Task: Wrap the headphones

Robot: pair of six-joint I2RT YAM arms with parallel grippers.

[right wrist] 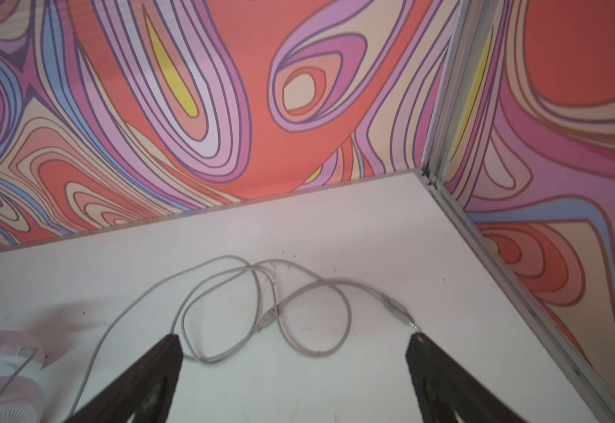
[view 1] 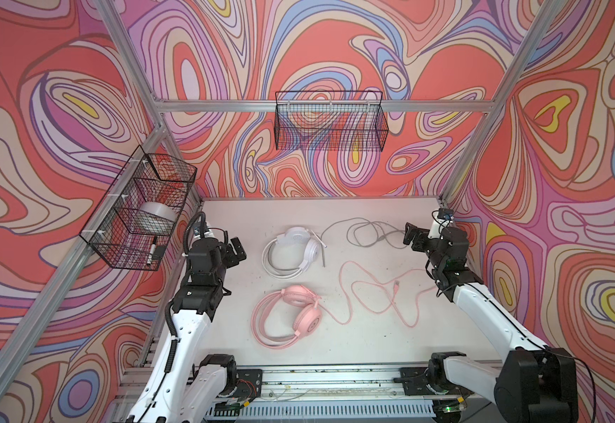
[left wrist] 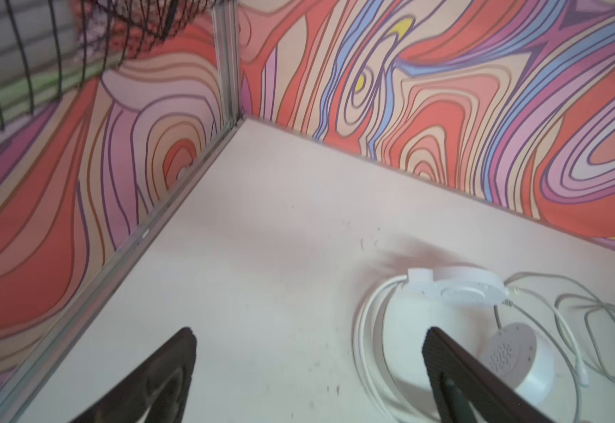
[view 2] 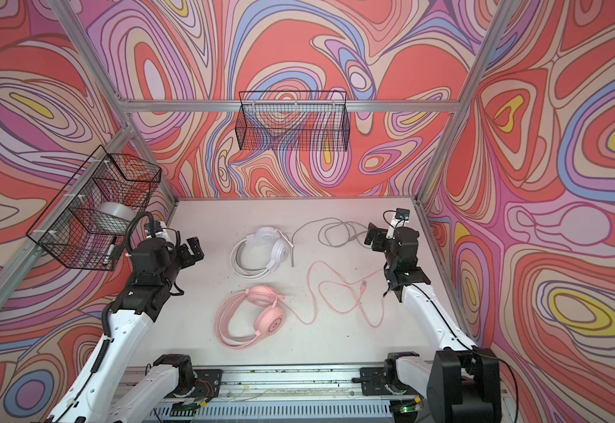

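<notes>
Both pairs of jaws stand wide apart with nothing between them. The left gripper point(left wrist: 308, 331) has two flat black fingers point(left wrist: 445, 362) with finely ribbed pad faces. The white headset point(left wrist: 456, 291) lies on the table just ahead of one finger and to its outer side, and that finger covers part of the band. It is smooth hard plastic, with round cups, one pierced by a grid of small holes, and a doubled hoop band. The right gripper point(right wrist: 293, 336) hangs over the grey-white cable point(right wrist: 298, 293), a thin round cord in loose crossing loops. One loop shows between the jaws, and a plug lies just ahead of one fingertip.

The pink headset point(view 1: 287, 316) has the same shape and a glossy finish. It lies flat, well behind both pairs of jaws, and its pink cable point(view 1: 372, 293) wanders in open curves toward the right arm.

The table point(view 1: 335, 348) is a matte off-white board flecked with dark specks and edged by aluminium rails point(view 1: 262, 106). The walls point(view 1: 42, 110) carry a swirled print in red, lilac, blue and yellow.

Only the top views show the pink headset and both black wire baskets whole. The back basket point(view 1: 330, 124) hangs on the far rail. The side basket point(view 1: 141, 208) holds a roll of clear tape point(view 1: 157, 216) and a marker point(view 1: 152, 251). Only the wrist views show the pad ribbing and the cable plugs clearly.
</notes>
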